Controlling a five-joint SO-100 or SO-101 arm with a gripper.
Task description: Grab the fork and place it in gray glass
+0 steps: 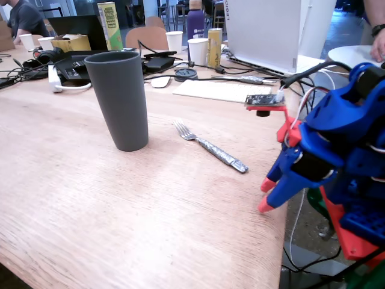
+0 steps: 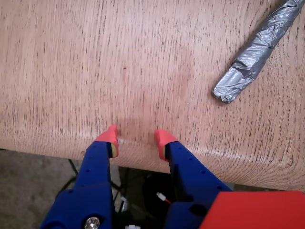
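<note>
The fork point(image 1: 209, 146) lies flat on the wooden table, tines toward the gray glass, its foil-wrapped handle pointing to the right. The gray glass point(image 1: 119, 100) stands upright to the left of the fork. My blue gripper point(image 1: 266, 195) with red fingertips hovers at the table's right edge, right of and nearer the camera than the fork handle. In the wrist view the gripper point(image 2: 136, 138) is open and empty over the table edge, and the handle's end point(image 2: 257, 55) lies at the upper right, apart from the fingers.
The table's right edge point(image 1: 283, 229) is just under the gripper. At the back stand white paper cups point(image 1: 197, 52), a purple bottle point(image 1: 195, 19), cans, a laptop point(image 1: 261, 30), cables, headphones and a white pad point(image 1: 222, 90).
</note>
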